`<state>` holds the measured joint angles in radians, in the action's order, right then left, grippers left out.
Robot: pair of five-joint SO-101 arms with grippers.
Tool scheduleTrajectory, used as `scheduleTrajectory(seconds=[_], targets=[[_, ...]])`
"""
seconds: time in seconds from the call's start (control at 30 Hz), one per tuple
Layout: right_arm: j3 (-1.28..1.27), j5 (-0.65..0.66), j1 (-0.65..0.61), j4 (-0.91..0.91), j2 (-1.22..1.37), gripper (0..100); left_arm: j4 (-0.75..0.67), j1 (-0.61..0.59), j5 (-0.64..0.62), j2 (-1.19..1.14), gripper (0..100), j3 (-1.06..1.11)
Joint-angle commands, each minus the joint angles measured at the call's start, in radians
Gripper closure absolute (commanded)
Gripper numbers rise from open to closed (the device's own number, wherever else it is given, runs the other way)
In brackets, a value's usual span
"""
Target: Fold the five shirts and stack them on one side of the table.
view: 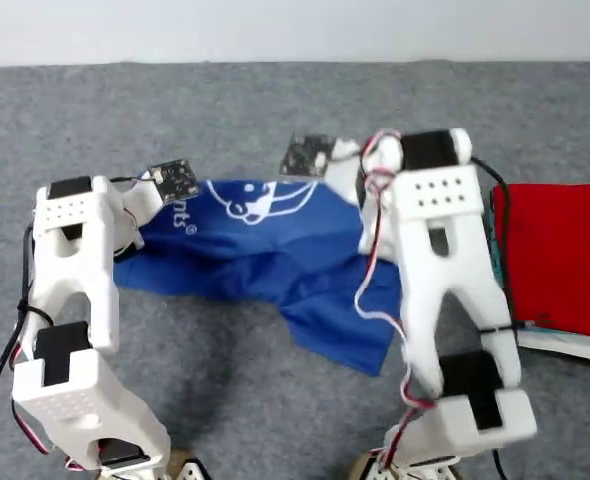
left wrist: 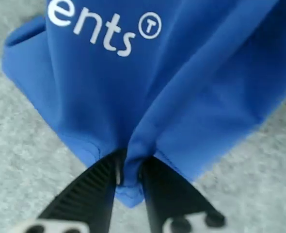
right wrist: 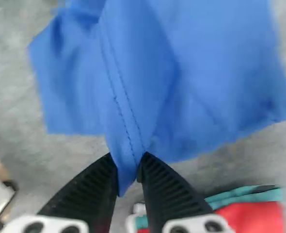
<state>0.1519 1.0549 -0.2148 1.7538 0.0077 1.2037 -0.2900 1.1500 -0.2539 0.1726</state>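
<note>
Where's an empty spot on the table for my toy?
The grey table is bare beyond the blue shirt, toward the white wall, and also in front of it between the left arm and right arm. It is crowded at the right edge, where the red shirt tops a pile.

Grey felt-like table cover (view: 275,400) — plain pale wall (view: 275,30) along far edge.

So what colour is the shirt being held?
The shirt is blue with white print, clearest in the left wrist view.
</note>
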Motion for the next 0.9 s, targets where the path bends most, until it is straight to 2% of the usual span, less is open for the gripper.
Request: scheduleTrajectory(seconds=[0.0,0.33,0.5,0.67,0.73,0.87], targets=[[-0.141,-0.014,-0.01,0.039,-0.148,98.4,0.069,-0.006,0.005,0.068,98,-0.044],[-0.298,-0.077,-0.012,0.033,-0.196,98.4,0.109,-0.009,-0.051,0.066,98,-0.044],[-0.33,-0.077,-0.013,0.038,-0.197,98.4,0.181,-0.048,-0.051,0.068,90,-0.077],[-0.336,-0.107,-0.013,0.038,-0.197,98.1,0.23,-0.072,-0.04,0.068,89,-0.084],[-0.334,-0.13,-0.013,0.039,-0.197,95.3,0.253,-0.071,-0.06,0.069,89,-0.085],[-0.333,-0.19,-0.012,0.041,-0.199,84.0,0.301,-0.066,-0.199,0.069,83,-0.136]])
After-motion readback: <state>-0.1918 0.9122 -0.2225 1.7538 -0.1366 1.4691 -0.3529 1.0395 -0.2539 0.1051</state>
